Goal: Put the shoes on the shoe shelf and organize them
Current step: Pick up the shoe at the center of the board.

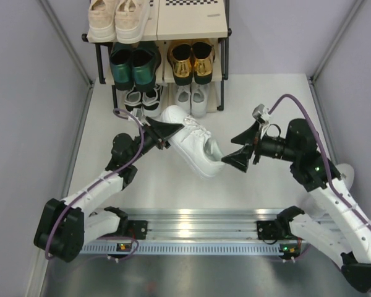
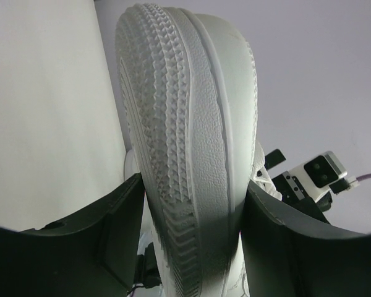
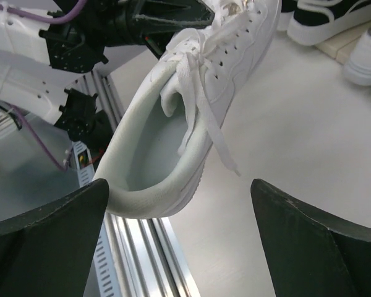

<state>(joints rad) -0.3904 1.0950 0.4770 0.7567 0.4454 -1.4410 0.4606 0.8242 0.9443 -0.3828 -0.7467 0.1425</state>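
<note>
My left gripper (image 1: 164, 131) is shut on the toe end of a white lace-up shoe (image 1: 195, 147) and holds it above the table, heel pointing right. In the left wrist view its ridged sole (image 2: 185, 124) fills the space between the black fingers (image 2: 111, 223). My right gripper (image 1: 240, 147) is open just right of the heel. In the right wrist view the heel collar (image 3: 142, 201) lies between the spread jaws, close to the left finger (image 3: 55, 229), not touching. The shoe shelf (image 1: 191, 28) stands at the back.
The shelf holds beige sneakers (image 1: 117, 18) on top, green loafers (image 1: 133, 65) and gold loafers (image 1: 191, 60) in the middle, and black-and-white sneakers (image 1: 142, 98) and white shoes (image 1: 191, 99) at the bottom. Grey walls flank the table. A metal rail (image 1: 198, 232) runs along the near edge.
</note>
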